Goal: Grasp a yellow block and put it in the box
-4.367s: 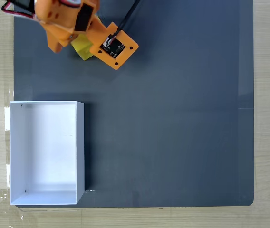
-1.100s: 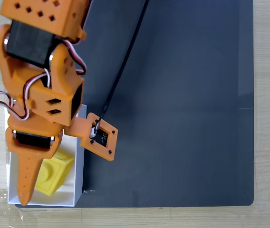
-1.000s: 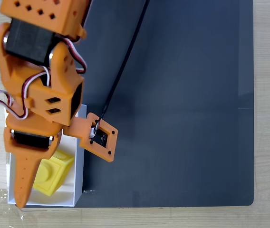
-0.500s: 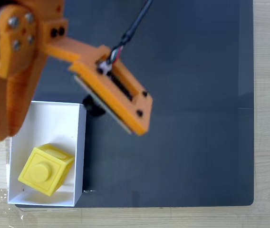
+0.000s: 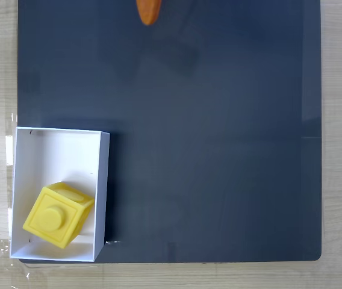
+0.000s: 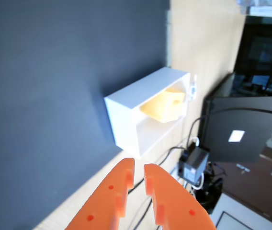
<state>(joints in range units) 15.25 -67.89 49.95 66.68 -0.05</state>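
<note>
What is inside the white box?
The yellow block sits inside the box, in the lower part in the fixed view, turned at an angle with its round stud facing up. The rest of the inside is plain white. The box floor under the block is covered.

An office or lab desk: wooden tabletop [image 6: 193, 52], dark computer case [image 6: 241, 129], cables [image 6: 193, 143].

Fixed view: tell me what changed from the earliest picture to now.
The yellow block, then beside the gripper at the mat's top left, was carried down and let go inside the box, where it lies tilted. The arm withdrew upward, leaving an orange tip at the top edge; the gripper is nearly shut and empty. The box shifted slightly; the dark mat stayed put.
</note>
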